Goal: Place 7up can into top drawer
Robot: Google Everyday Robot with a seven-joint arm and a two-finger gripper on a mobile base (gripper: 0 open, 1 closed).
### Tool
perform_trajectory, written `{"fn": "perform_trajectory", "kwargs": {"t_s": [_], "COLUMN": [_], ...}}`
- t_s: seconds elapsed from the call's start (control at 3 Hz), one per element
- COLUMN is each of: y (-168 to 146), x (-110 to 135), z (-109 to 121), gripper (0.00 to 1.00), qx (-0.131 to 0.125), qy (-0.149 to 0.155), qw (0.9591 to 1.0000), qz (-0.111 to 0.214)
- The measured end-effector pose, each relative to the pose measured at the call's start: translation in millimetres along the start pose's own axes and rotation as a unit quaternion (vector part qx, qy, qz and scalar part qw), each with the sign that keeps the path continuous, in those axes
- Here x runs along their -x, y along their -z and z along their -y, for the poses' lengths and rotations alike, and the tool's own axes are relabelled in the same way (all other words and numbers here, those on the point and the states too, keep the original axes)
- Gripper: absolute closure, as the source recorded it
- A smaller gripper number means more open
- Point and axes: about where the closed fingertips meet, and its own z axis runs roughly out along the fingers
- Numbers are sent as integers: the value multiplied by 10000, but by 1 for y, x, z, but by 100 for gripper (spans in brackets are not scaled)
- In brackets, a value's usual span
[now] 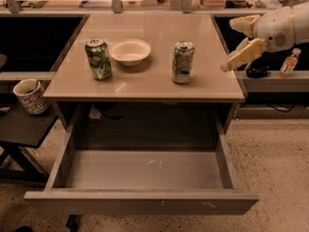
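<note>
Silvery 7up can (182, 62) upright; hand (229, 45) spread, right.

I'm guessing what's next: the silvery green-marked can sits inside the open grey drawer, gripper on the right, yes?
No. The camera view shows the silvery green-marked can upright on the tan tabletop; open grey drawer and right-side gripper are correct.

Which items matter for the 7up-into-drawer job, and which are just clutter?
Job: 7up can; top drawer, pulled open; gripper, open, off the right edge of the table.
Clutter: green can; bowl; mug, left; bottle, right.
</note>
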Motion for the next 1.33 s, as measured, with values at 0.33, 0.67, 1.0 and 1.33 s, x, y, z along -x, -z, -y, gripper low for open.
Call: {"fn": "perform_trajectory", "kwargs": {"t_s": [0.33,0.67,1.0,1.33], "y": [-83,-87,-89,-110], "x": [-16,-15,-17,-24], "z": [22,21,20,8], "gripper": [0,0,0,0], "qx": [263,296,326,547], "qy": [-221,-220,-274,-306], "qw": [9994,9993,9990,9977], "qz": [-7,0,101,238]}}
